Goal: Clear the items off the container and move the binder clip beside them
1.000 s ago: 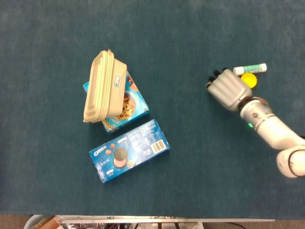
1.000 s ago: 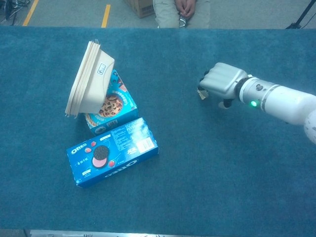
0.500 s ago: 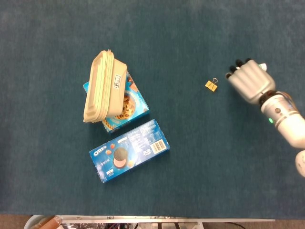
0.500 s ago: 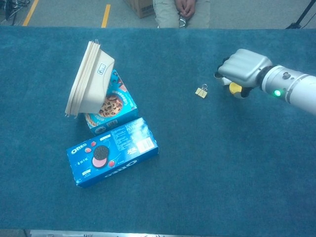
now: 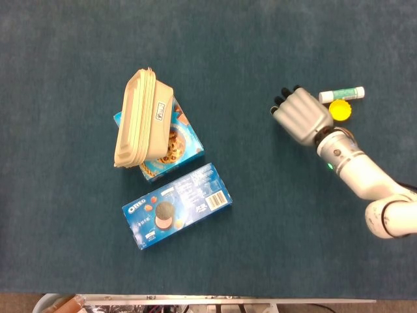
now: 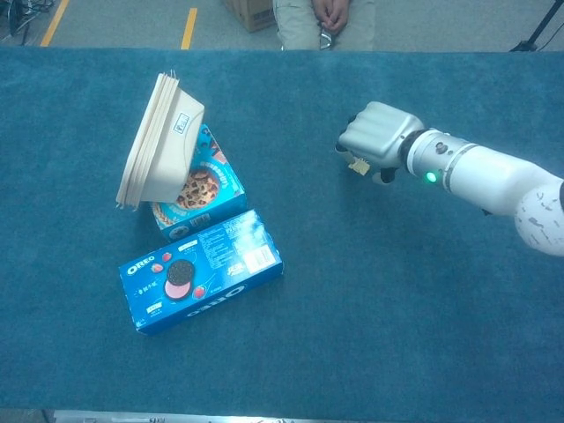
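Observation:
A beige lidded container (image 5: pixel 139 120) leans tilted on its side against a blue cookie box (image 5: pixel 179 145). A blue Oreo box (image 5: pixel 176 206) lies flat in front of them, close to the cookie box. My right hand (image 5: pixel 300 116) hangs palm down, fingers curled, over the small gold binder clip (image 6: pixel 359 165). Only an edge of the clip peeks out under the hand in the chest view, at table level. In the head view the hand hides it. Whether the fingers pinch it is hidden. My left hand shows in neither view.
A white and green stick (image 5: pixel 341 94) and a yellow round cap (image 5: pixel 341 109) lie just right of my right hand. The table is covered in a dark teal cloth (image 5: pixel 260 215). A seated person (image 6: pixel 322 19) is beyond the far edge.
Half a second ago my right hand was off to the right with the clip lying bare on the cloth. It has swung back left and covers the clip again.

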You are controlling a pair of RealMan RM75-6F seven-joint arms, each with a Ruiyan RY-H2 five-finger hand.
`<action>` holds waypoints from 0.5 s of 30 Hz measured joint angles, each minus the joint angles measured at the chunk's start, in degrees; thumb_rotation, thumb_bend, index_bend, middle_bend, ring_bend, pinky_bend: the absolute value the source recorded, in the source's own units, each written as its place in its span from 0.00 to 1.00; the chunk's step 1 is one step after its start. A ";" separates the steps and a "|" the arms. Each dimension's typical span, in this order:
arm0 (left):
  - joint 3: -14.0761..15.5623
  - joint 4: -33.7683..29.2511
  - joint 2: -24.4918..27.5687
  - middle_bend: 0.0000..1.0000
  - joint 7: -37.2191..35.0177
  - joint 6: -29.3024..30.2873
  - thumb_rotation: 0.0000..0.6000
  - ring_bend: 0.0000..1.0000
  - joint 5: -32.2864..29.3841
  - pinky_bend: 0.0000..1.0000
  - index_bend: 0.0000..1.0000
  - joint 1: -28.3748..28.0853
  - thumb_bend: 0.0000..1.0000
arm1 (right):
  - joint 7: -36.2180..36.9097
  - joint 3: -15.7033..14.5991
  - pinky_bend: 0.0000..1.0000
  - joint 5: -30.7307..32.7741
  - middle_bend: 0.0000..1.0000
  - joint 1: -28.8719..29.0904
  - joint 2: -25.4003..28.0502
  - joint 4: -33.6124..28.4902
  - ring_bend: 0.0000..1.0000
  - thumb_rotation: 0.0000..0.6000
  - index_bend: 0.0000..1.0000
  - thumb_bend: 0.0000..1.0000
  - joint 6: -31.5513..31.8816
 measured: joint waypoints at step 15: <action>-0.19 0.39 -0.47 0.12 -0.09 -0.86 1.00 0.06 0.44 0.04 0.19 -0.79 0.39 | -0.99 -2.72 0.38 2.23 0.32 -0.98 2.51 0.00 0.22 1.00 0.40 0.23 1.10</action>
